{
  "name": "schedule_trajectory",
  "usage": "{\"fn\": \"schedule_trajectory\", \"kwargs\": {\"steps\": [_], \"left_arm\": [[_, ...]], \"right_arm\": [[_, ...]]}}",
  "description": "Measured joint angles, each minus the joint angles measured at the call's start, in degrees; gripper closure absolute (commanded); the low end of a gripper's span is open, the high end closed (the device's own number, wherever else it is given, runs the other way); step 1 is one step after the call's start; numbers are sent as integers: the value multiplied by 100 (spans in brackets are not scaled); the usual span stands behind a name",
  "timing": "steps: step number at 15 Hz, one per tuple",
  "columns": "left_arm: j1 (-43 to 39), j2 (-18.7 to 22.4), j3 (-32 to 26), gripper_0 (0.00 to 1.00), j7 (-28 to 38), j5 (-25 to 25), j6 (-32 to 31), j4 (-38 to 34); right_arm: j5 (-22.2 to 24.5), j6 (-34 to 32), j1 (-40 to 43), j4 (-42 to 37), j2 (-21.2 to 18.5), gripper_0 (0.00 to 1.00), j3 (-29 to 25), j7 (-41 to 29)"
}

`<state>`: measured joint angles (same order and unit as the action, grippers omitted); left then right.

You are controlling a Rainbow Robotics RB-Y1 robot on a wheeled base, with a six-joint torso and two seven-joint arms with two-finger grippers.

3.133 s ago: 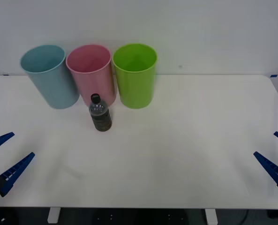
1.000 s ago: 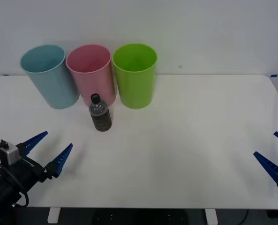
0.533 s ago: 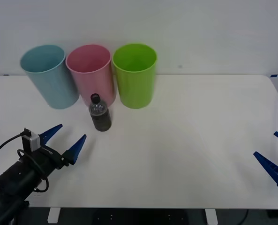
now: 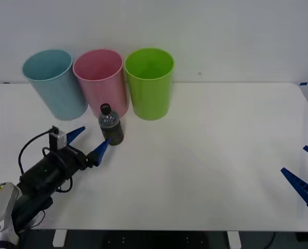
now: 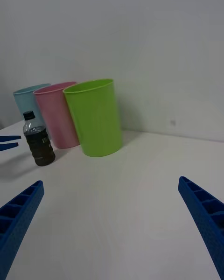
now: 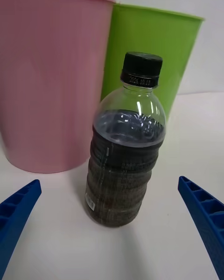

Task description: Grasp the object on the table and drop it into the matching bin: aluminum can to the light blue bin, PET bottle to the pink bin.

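Note:
The PET bottle [image 4: 111,126] [image 6: 125,149] [image 5: 39,141], clear with a black cap and dark liquid, stands upright on the white table [image 4: 205,155] just in front of the pink bin [image 4: 101,79] [image 6: 46,79] [image 5: 58,114]. The light blue bin [image 4: 55,83] [image 5: 25,100] stands left of the pink one. My left gripper [image 4: 89,141] [image 6: 112,224] is open, close to the bottle's near left side, its fingers apart on either side without touching it. At the table's right edge my right gripper [image 4: 307,174] [image 5: 112,224] stays open and idle.
A green bin [image 4: 149,83] [image 6: 149,60] [image 5: 94,116] stands right of the pink bin; all three bins line the table's back left. The bottle sits very near the pink and green bins. The table's middle and right are bare.
My left arm has reached forward and to the right from the table's near left edge, bringing its open fingers up to the bottle. The bottle, bins and right arm have not moved.

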<state>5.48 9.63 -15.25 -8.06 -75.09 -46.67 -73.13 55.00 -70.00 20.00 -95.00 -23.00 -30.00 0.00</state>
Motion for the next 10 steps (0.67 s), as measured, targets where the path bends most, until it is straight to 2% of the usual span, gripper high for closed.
{"fn": "schedule_trajectory", "kwargs": {"steps": [10], "left_arm": [[491,-494,-126,0,21,-790,377,284]], "right_arm": [[0,0,0,0,0,0,0,0]]}}
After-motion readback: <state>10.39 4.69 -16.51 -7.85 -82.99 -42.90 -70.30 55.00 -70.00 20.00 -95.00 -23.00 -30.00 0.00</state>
